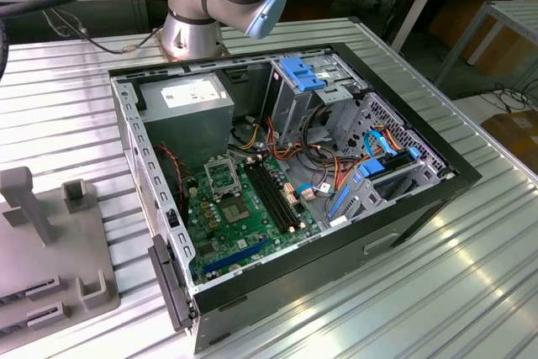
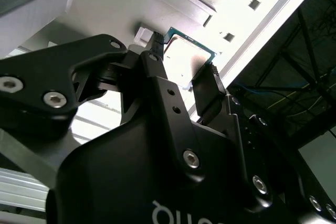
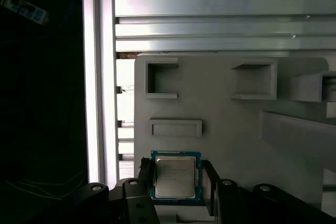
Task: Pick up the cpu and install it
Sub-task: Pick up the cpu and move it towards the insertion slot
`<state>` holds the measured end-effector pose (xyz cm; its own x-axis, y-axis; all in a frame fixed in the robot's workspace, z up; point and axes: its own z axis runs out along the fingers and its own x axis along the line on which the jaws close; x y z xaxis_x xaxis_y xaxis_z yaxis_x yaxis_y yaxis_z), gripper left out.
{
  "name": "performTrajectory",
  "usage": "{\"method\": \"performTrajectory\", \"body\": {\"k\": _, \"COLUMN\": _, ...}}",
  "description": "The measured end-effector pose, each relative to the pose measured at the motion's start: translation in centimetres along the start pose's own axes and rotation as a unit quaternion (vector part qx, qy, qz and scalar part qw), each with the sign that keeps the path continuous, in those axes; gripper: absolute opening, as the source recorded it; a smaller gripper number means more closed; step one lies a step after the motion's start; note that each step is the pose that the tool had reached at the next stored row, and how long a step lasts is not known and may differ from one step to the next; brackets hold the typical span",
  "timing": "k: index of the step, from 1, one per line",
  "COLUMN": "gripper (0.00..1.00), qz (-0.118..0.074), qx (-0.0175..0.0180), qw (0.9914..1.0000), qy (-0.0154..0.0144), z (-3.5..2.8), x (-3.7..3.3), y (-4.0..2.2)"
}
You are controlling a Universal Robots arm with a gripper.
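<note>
In both wrist views the cpu [image 3: 176, 178] [image 2: 188, 57], a small square chip with a silver-grey top and a green rim, sits between the two black fingers of my gripper [image 3: 176, 170] [image 2: 184, 55]. The fingers [image 3: 144, 174] press against its opposite edges, so the gripper is shut on it. Behind the chip lies a grey moulded fixture [image 3: 226, 129] with several rectangular pockets. In the exterior view, the open computer case [image 1: 420, 199] shows the green motherboard [image 1: 244, 224] and its metal-framed socket [image 1: 220, 176].
The grey fixture [image 1: 50, 241] lies on the ribbed metal table [image 1: 403, 292] at the exterior view's left. The table edge [image 3: 97, 77] runs close beside the fixture. The arm's base [image 1: 193, 23] stands behind the case. Cables, drive bays and a power supply [image 1: 189, 107] crowd the case.
</note>
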<state>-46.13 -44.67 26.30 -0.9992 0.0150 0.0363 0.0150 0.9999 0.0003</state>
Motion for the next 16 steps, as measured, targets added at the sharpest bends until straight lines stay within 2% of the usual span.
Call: {"method": "performTrajectory", "body": {"k": 16, "gripper": 0.47, "qz": 0.0, "qx": -0.0003, "qw": 1.0, "qy": 0.0001, "z": -0.86, "x": 0.03, "y": 0.0}}
